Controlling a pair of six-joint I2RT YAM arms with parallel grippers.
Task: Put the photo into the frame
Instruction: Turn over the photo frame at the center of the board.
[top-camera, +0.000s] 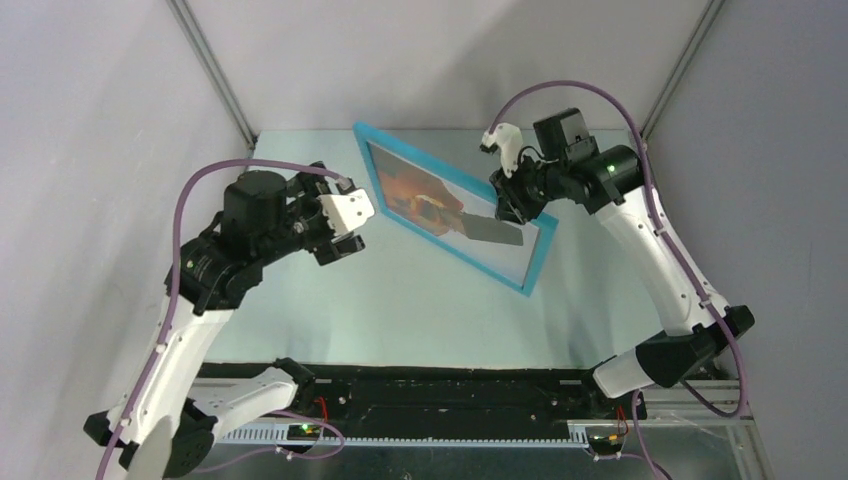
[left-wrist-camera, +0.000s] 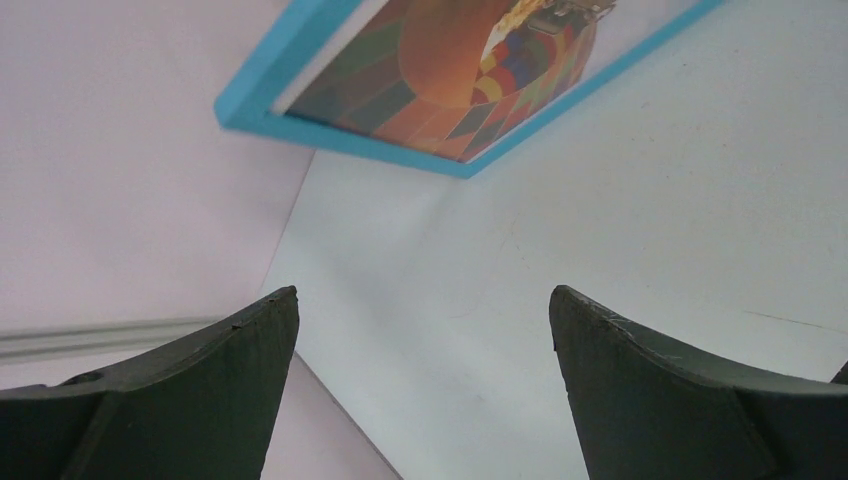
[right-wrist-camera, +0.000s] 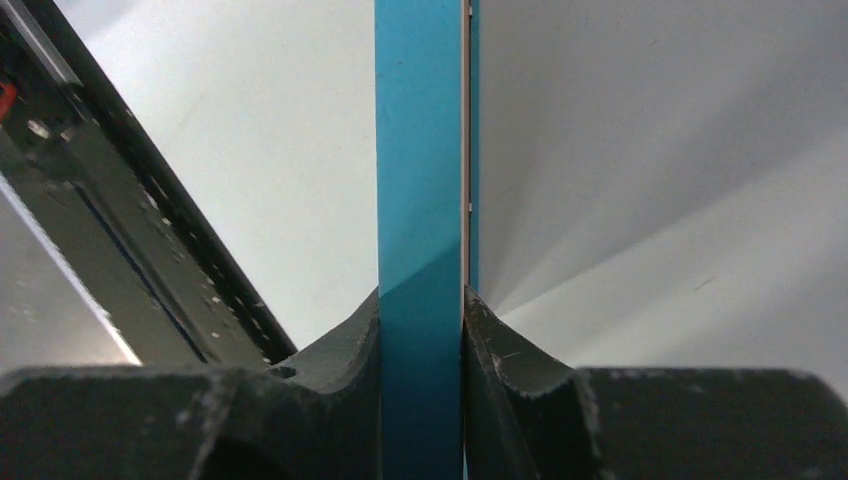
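The frame (top-camera: 540, 262), bright blue, is held tilted above the table near the back middle. The photo (top-camera: 415, 195) with the orange balloon sits inside it, facing up toward the camera. My right gripper (top-camera: 508, 208) is shut on the frame's upper right edge; in the right wrist view the blue edge (right-wrist-camera: 420, 150) runs straight up between the two fingers (right-wrist-camera: 335, 340). My left gripper (top-camera: 345, 225) is open and empty, just left of the frame's left corner. In the left wrist view the frame (left-wrist-camera: 250, 110) and the photo (left-wrist-camera: 440, 70) show at the top, beyond the spread fingers (left-wrist-camera: 230, 370).
The pale table surface (top-camera: 400, 300) lies below the frame. Grey walls (top-camera: 100, 120) close in on the left, back and right. A black rail (top-camera: 450, 385) runs along the near edge between the arm bases.
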